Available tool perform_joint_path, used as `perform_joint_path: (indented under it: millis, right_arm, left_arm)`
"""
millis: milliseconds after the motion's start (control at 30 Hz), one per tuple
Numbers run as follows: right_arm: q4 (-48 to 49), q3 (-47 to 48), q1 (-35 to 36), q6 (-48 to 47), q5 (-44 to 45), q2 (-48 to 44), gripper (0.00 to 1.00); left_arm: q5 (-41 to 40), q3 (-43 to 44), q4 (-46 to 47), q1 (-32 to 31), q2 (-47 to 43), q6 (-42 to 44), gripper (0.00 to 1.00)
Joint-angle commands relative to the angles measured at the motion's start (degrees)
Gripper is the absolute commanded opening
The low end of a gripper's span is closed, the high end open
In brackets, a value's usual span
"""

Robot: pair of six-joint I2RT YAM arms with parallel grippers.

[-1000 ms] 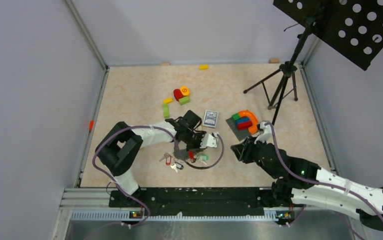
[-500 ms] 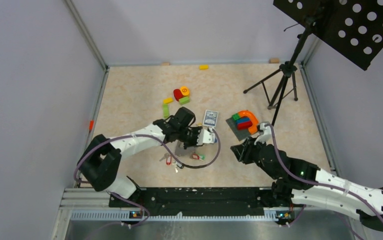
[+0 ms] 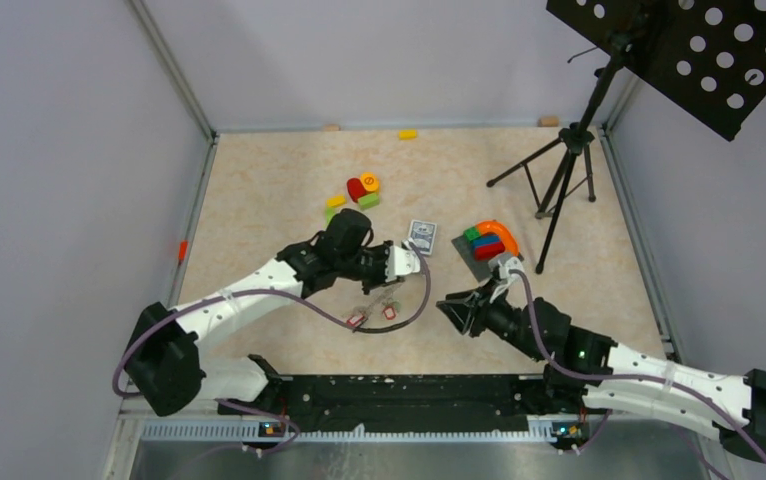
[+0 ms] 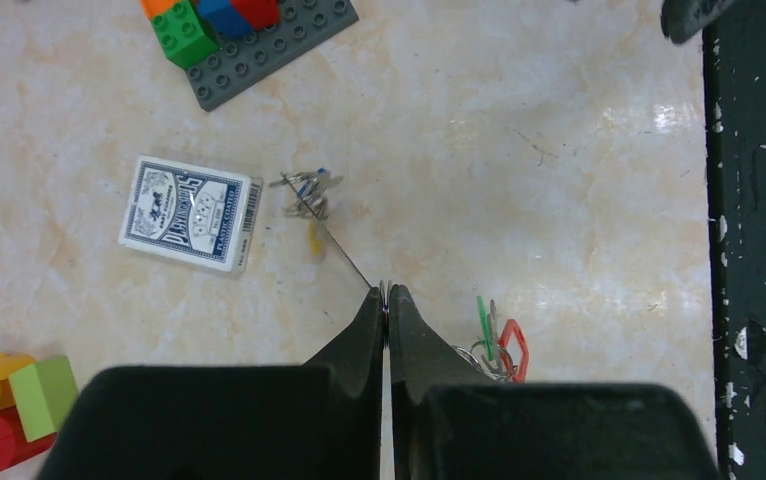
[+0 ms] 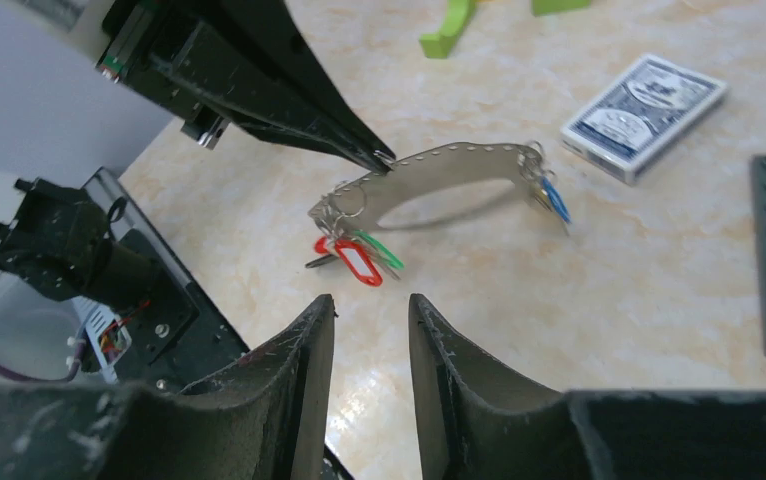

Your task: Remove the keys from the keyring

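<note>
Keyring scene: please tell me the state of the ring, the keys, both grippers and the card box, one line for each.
Large thin grey metal keyring: pinched at its rim, lifted off the table.
Left gripper: shut on the keyring.
Small metal keys with red and green tags: hanging on the keyring.
Blue-tagged metal keys: hanging at the keyring's other end.
Right gripper: open, empty, facing the keys.
Blue playing-card box: closed, lying flat.
</note>
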Motion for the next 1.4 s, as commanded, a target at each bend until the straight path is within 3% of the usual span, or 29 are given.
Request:
perform_joint_path:
  millis: [0, 167, 400, 600, 933, 1367]
  right_arm:
    - [20.35, -4.06, 0.3, -11.29, -9.34, -0.09, 0.33]
    - [33.5, -7.39, 0.37, -17.74, -17.9, 4.22, 0.34]
    - [37.91, -4.8, 0.39, -22.17, -23.37, 14.39, 0.38]
    - [46.62, -6.0, 0.39, -23.08, -24.27, 20.3, 0.51]
    - [45.07, -4.49, 0.34, -31.34, -24.65, 21.08, 0.57]
    - [50.34, -3.07, 0.43, -31.46, -25.42, 26.13, 0.53]
  left_arm:
    - [0.61, 1.09, 3.58, -0.13, -4.7, -4.44, 0.0]
    - [1.84, 2.29, 3.56, -0.18, -7.32, -9.0, 0.0]
    - [3.03, 2.26, 5.47, -0.18, -11.95, -13.91, 0.0]
    - [4.22, 2.61, 5.96, -0.18, -14.87, -16.59, 0.0]
    - [7.47, 2.69, 5.78, -0.22, -17.96, -18.01, 0.0]
    - [9.52, 2.28, 6.92, -0.26, -19.01, -20.0, 0.0]
